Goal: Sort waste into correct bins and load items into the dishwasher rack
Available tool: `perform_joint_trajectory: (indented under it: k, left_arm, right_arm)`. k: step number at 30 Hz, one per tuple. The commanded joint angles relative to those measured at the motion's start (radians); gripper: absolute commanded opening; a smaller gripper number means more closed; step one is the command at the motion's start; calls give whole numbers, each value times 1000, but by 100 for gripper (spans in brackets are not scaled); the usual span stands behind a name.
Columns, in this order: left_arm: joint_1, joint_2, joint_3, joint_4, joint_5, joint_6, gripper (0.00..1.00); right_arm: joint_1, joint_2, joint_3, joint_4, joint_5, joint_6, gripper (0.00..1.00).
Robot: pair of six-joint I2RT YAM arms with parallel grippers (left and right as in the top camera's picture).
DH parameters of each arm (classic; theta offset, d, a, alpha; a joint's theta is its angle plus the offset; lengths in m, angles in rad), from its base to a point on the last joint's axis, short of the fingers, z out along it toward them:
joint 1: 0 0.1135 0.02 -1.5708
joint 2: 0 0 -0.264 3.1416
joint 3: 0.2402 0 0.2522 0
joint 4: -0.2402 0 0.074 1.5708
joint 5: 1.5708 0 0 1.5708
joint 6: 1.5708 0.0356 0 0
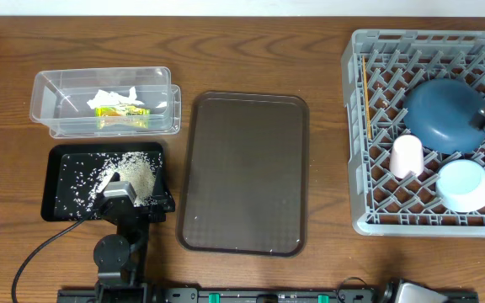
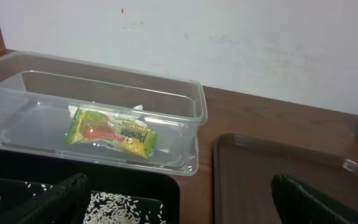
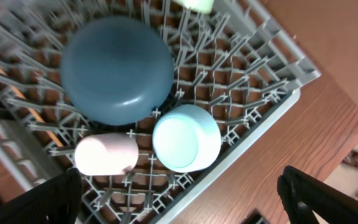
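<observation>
The clear tub (image 1: 49, 93) holds the yellow-green wrapper (image 1: 120, 110) and the white tissue (image 1: 112, 97); the wrapper also shows in the left wrist view (image 2: 112, 134). The black tray (image 1: 61, 189) holds loose rice (image 1: 133, 172). My left gripper (image 2: 179, 208) is open and empty, well above the tray's right end. The grey rack (image 1: 428, 38) holds the dark blue bowl (image 1: 443, 114), the pink cup (image 1: 407, 156), a pale blue bowl (image 1: 466, 185) and the chopstick (image 1: 365, 97). My right gripper (image 3: 185, 205) is open and empty above the rack's edge (image 3: 272, 118).
The brown serving tray (image 1: 242, 168) lies between the bins and the rack, with nothing on it. Bare wooden table surrounds it. A white wall stands behind the tub in the left wrist view.
</observation>
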Motion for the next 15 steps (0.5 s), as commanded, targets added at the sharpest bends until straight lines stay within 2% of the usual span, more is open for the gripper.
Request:
perform_joint_trajectory:
  k: [1,4,7,11,15]
  left_arm:
    - [-4,-6,-9,-49,-31,-2,95]
    - [-4,-6,-9,-49,-31,-2,95]
    - [-4,-6,-9,-49,-31,-2,95]
    - [-4,-6,-9,-49,-31,-2,95]
    - [-4,-6,-9,-49,-31,-2,95]
  right_arm:
    - [-6,-91,7,-3,-20,3,99]
    - [-1,-153,1,39,-108,7,99]
    - [41,-237,-58,183,-195,5,99]
    - [129,-370,-228,373,-249,-23,99]
    - [208,-523,-472,558,-252,-24,99]
